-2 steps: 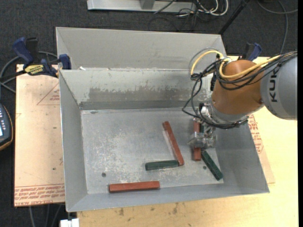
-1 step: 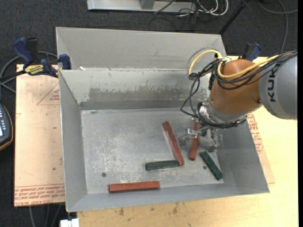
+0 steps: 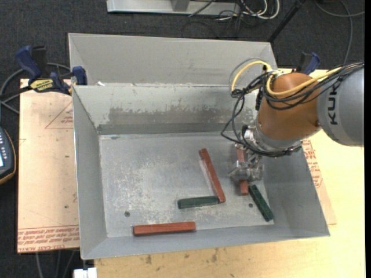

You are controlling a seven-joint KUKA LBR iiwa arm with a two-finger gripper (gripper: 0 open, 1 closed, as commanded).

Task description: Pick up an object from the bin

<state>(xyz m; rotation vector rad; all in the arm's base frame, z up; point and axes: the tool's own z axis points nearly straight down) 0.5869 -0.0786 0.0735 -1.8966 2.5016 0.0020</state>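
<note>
- Red is the colour to go by: a short red block [image 3: 244, 187] lies on the floor of the bin [image 3: 174, 106], close to the right wall and nearer the front right corner than the back. The tool [image 3: 246, 175] hangs right over it.

- Is the tool clamped on it?

- I cannot tell. Whether the tool is apart or together is lost in the dark metal above the block.

- How would you do the pick well, then?

- I'd come straight down and grip the block across its narrow sides. A dark green stick [image 3: 261, 204] starts just beside its lower end and slants off toward the front right corner. I'd keep the tool off that stick, or both may lift or skid.

- Anything else nearby?

- A long red stick [image 3: 211, 175] lies slantwise just to the left, apart from the block, so there is room on that side. At its lower end sits a second green stick [image 3: 200, 202], and another red stick [image 3: 164, 229] lies along the front edge, well apart.

- What can't you make out?

- The block's upper end is covered by the tool, so its true length is a guess; it may be longer than it looks. I cannot say whether it touches the green stick. The orange-brown cover [image 3: 287, 112] and looped cables [image 3: 246, 77] also hide part of the right wall.
</note>
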